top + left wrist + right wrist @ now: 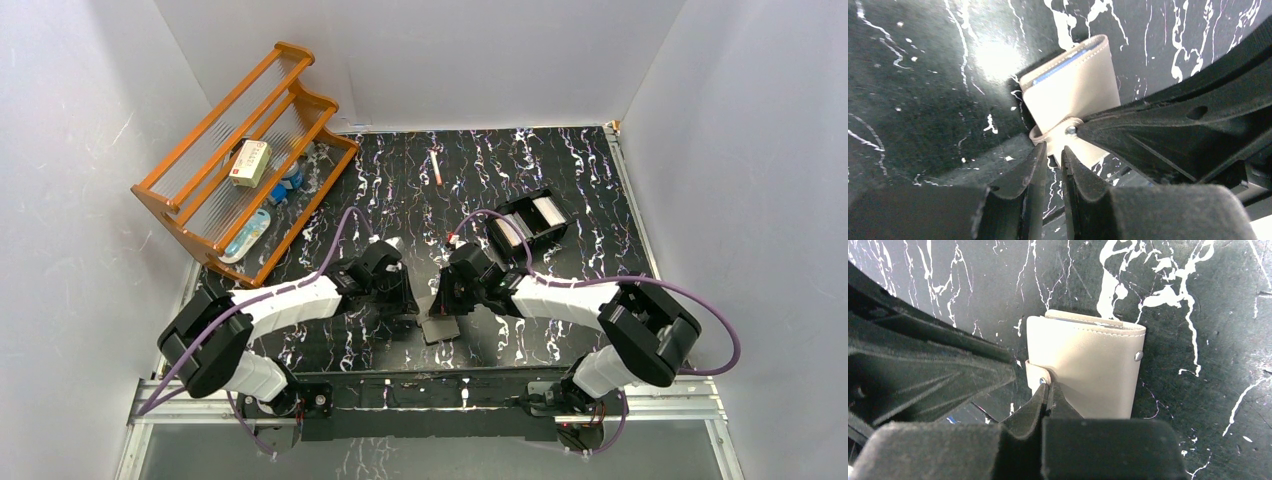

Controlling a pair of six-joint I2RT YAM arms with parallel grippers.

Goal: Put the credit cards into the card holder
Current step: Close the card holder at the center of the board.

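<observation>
Work is centring on the card holder, lying folded on the surface at lower centre of the top view. The right fingers are clenching its snap tab, probably to peel the flap open for cards, while the left fingers are hovering slightly parted beside it, gripping nothing.

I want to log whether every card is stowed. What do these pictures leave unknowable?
1. Inside the folded grey-beige leather card holder: closed in both wrist views, so card count is hidden.
2. Whether the shut right gripper pinches its snap strap: right wrist view, fingertips cover it.
3. Contents of the black shallow tray: top view, too small.
</observation>
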